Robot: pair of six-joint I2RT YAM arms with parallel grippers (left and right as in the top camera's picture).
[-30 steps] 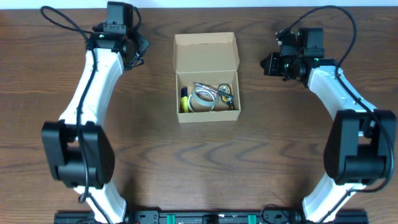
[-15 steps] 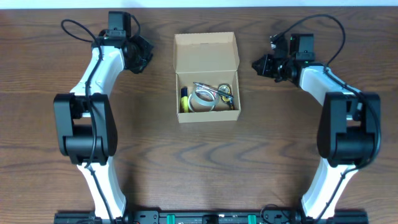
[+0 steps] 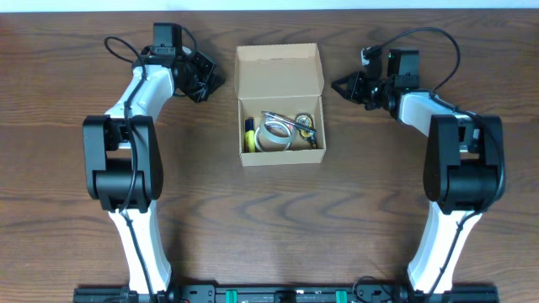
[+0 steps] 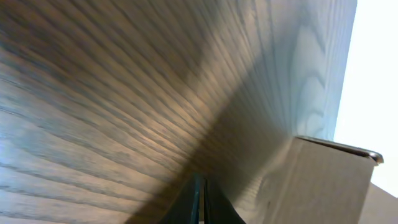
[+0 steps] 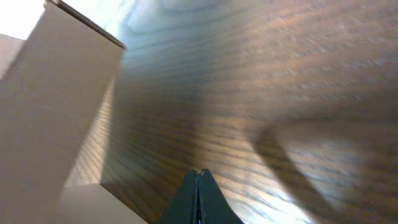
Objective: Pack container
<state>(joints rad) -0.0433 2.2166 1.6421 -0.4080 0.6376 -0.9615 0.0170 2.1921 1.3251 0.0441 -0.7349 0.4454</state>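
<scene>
The container is a tan cardboard box at the table's centre, its flap lid standing open toward the far side. Inside lie a tape roll, a yellow and dark item and metal pieces. My left gripper is shut and empty, just left of the lid; its wrist view shows the closed fingers and the box wall. My right gripper is shut and empty, just right of the lid; its wrist view shows the closed fingers and the box wall.
The dark wooden table spreads all round the box. Its far edge runs close behind both grippers. Both arms reach in from the front at the left and right sides.
Both grippers have moved inward toward the open lid, the left one to the right and the right one to the left. The box and its contents have not moved.
</scene>
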